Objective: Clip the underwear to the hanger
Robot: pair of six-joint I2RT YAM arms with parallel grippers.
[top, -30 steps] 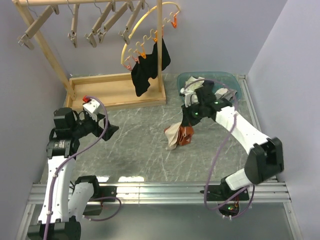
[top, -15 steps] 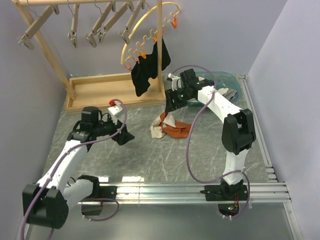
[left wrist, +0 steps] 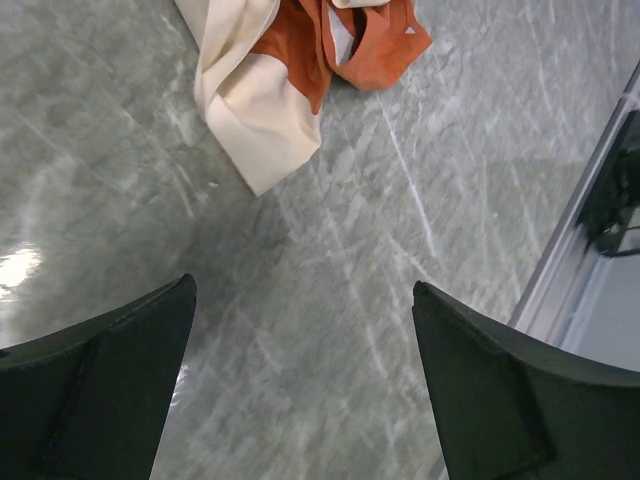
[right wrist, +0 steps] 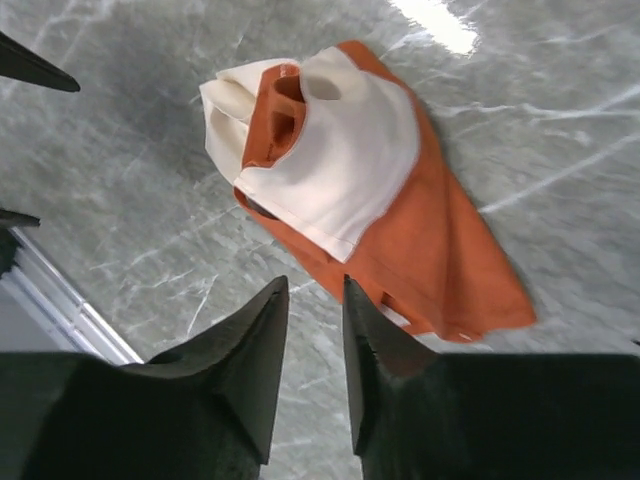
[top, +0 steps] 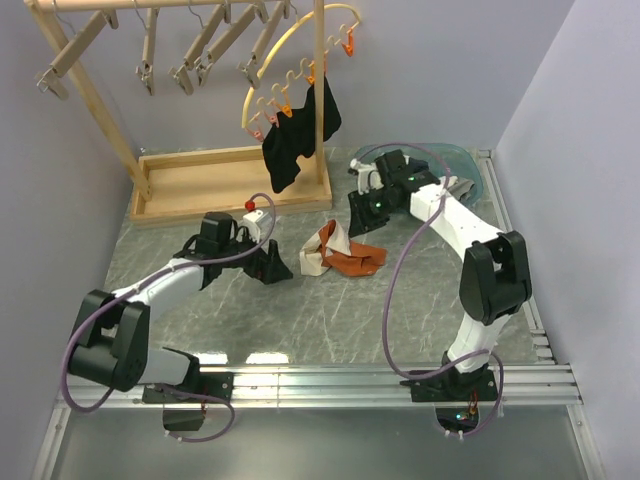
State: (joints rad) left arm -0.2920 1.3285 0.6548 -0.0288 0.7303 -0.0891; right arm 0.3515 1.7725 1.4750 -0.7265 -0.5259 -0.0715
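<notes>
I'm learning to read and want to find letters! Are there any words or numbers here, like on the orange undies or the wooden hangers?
No word or number can be read in any view.
Rust-orange briefs with an off-white waistband: the folds facing the cameras show no print.
Light wooden clip hangers: no label shows; they are too small to tell.
Black garment: no tag or writing shows.

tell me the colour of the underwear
The underwear is rust-orange with an off-white band, clearest in the right wrist view.
</notes>
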